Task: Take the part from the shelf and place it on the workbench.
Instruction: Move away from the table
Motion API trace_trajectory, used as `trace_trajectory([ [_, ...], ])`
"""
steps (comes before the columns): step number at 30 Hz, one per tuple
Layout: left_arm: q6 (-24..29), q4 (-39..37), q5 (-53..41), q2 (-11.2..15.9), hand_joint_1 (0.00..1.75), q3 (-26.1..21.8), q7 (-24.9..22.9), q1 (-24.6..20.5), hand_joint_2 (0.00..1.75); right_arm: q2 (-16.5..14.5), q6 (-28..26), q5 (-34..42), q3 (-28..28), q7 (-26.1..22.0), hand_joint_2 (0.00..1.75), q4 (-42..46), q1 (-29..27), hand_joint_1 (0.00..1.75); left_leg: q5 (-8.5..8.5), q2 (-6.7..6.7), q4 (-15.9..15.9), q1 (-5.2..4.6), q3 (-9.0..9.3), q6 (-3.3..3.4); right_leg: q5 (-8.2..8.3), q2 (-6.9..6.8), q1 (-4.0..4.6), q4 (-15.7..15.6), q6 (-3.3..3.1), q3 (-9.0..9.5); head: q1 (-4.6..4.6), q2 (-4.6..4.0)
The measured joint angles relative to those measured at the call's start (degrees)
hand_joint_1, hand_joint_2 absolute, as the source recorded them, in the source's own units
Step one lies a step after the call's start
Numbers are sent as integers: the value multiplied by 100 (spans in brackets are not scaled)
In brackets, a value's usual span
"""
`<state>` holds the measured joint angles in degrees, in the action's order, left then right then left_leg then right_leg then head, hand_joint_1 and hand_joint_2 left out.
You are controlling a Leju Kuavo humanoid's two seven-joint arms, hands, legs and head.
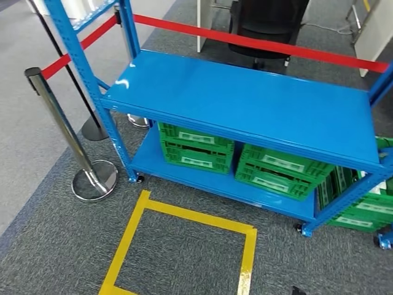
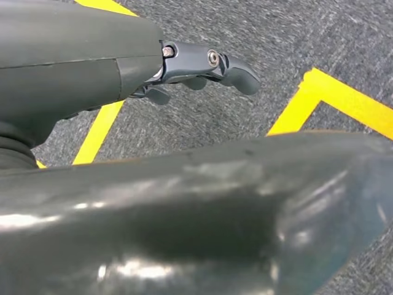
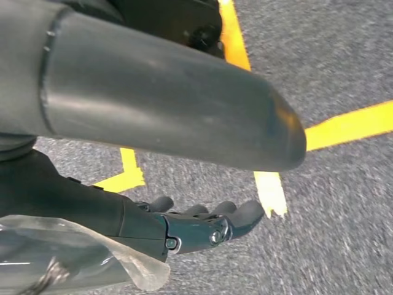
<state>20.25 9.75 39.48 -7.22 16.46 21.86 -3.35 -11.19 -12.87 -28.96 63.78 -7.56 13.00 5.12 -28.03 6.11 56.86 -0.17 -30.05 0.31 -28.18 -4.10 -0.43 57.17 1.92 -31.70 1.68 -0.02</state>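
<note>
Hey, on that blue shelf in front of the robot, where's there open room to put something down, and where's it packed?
The blue shelf's middle deck is bare from the left upright to the right end. The lower deck is crowded with green crates, with only its left end bare. The carpet inside the yellow tape square is free too.

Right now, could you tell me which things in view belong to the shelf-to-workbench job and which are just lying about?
Belonging to the job:
- blue shelf, its top board bare
- left hand, holding nothing
- right hand, a clear plastic bag beside it

Just lying about:
- green crates on the lower board
- yellow floor tape
- chrome post with red belt
</note>
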Motion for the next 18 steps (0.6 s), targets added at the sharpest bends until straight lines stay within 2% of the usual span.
trace_trajectory([
  [1, 2, 1, 1, 0, 0, 0, -4, -4, 0, 0, -1, -2, 0, 0, 0, 0, -4, 0, -6, 48, -5, 5, 20, -31, 9, 70, 3, -6, -35, -8, -5, 0],
  [2, 8, 1, 0, 0, 0, 0, -13, -8, 0, 0, -3, -5, 0, 3, 0, -1, -11, 0, -35, 26, 10, 17, 34, -70, 21, 120, -3, -17, -71, -5, -7, 0],
  [3, 19, 2, -1, 0, 0, 0, -25, -10, 0, 0, -7, -11, 0, 7, 0, -1, -14, 0, -113, -71, 88, 32, 19, -106, 37, 169, -13, -30, -108, 13, -20, 0],
  [4, 34, 2, -2, 1, 0, 0, -42, -10, 0, 0, -9, -19, 0, 10, 0, -2, -12, 0, -254, -213, 286, 46, -51, -138, 55, 217, -26, -43, -145, 36, -33, 0],
  [5, 52, 2, -3, 3, 0, 0, -56, -4, 0, 0, -9, -27, 0, 15, 0, -2, -8, 0, -443, -382, 613, 58, -187, -160, 64, 261, -32, -45, -172, 47, -51, 0],
  [6, 66, 2, -3, 5, 0, 0, -64, 5, 0, 0, -4, -39, -1, 21, 0, -2, -6, 0, -645, -492, 1030, 62, -373, -170, 65, 310, -28, -44, -191, 45, -67, 0],
  [7, 75, 2, -3, 7, 0, 0, -68, 16, 0, 0, 6, -55, -2, 32, 0, -2, -7, 0, -790, -538, 1417, 63, -555, -173, 62, 361, -21, -43, -203, 47, -71, 0],
  [8, 80, 2, -2, 9, 0, 0, -68, 29, 0, 0, 20, -77, -5, 45, 0, -2, -12, 0, -827, -553, 1654, 62, -680, -170, 57, 411, -12, -42, -210, 53, -74, 0],
  [9, 80, 2, -1, 9, 0, 0, -68, 37, 0, 0, 36, -102, -11, 59, 0, -2, -19, 0, -740, -556, 1673, 62, -714, -158, 53, 458, -4, -42, -212, 65, -75, 0],
  [10, 79, 2, 1, 10, 0, 0, -66, 41, 0, 0, 55, -127, -19, 69, 0, -2, -22, 0, -541, -559, 1446, 61, -641, -137, 47, 499, 2, -41, -210, 82, -75, 0],
  [12, 73, 2, 2, 14, 0, 0, -53, 40, 0, -3, 108, -168, -36, 75, 0, -5, -20, 0, -92, -589, 667, 49, -342, -74, 27, 560, 18, -38, -191, 115, -75, 0],
  [13, 70, 2, 5, 18, 0, -1, -38, 34, 0, -5, 142, -191, -44, 78, 0, -8, -17, 0, 34, -605, 338, 40, -216, -46, 14, 580, 27, -29, -169, 115, -75, 0],
  [14, 64, 2, 9, 21, 0, -2, -21, 28, 0, -8, 175, -218, -57, 88, 0, -10, -17, 0, 78, -621, 146, 28, -148, -23, 4, 591, 31, -23, -143, 105, -72, 0],
  [18, 39, 2, 52, 26, 0, -21, 35, 21, 0, -9, 259, -314, -133, 138, 0, -13, -24, 0, 85, -617, -3, 32, -112, 79, -58, 573, 13, 30, -14, 38, -68, 0],
])
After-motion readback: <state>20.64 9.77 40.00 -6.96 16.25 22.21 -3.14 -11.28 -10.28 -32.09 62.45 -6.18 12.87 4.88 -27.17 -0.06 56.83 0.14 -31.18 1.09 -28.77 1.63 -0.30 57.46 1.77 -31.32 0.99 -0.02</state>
